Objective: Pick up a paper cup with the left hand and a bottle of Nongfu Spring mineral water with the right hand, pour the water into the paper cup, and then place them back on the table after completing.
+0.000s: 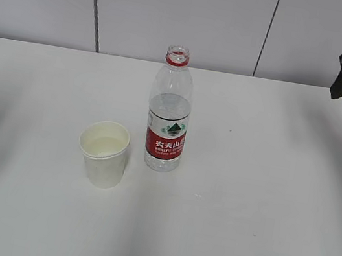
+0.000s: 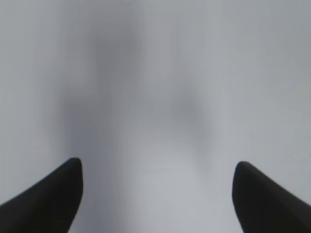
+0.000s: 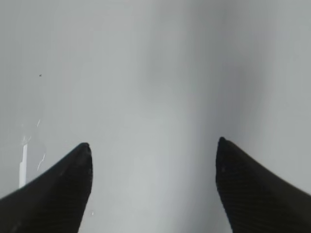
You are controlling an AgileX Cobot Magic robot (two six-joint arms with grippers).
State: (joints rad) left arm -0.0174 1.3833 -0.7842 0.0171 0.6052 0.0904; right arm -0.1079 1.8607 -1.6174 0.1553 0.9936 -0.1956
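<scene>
Both jaws apart, empty. Thin white paper cup [image 1: 103, 153]: light, crushable; grip mid-wall. Clear uncapped plastic water bottle [image 1: 169, 111]: heavier; clamp labelled waist.

We see paper cup [image 1: 103, 153] and uncapped bottle [image 1: 168, 118] standing near together mid-table [image 1: 261, 215], a narrow gap between. Wide bare surface lies left, right and in front. Both grippers sit at the edges.

We list a clear, glossy plastic bottle [image 1: 168, 118] with a glossy red printed label [image 1: 165, 141]; a matt off-white paper cup [image 1: 105, 154]; a smooth, matt white table [image 1: 267, 183]; and matt black gripper fingers [image 3: 252, 189] with a fine woven texture.
</scene>
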